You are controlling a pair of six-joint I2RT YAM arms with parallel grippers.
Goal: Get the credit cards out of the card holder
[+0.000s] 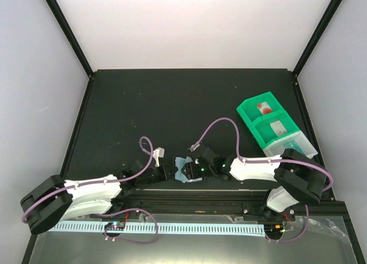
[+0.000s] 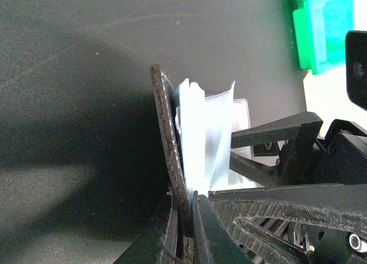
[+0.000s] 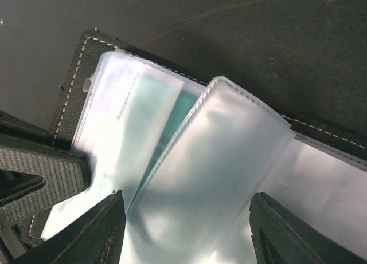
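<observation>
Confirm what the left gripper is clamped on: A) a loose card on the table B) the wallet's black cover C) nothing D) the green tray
B: in the left wrist view the left gripper pinches the wallet by its black cover, with the clear sleeves fanned out beside it.

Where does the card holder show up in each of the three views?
Top external: card holder low centre, between left gripper and right gripper.
Left wrist: card holder centre, black cover on edge, pinched below by left gripper.
Right wrist: card holder fills the frame, stitched cover upper left.
Shared landmark: the pale clear sleeves fanning from the cover.
</observation>
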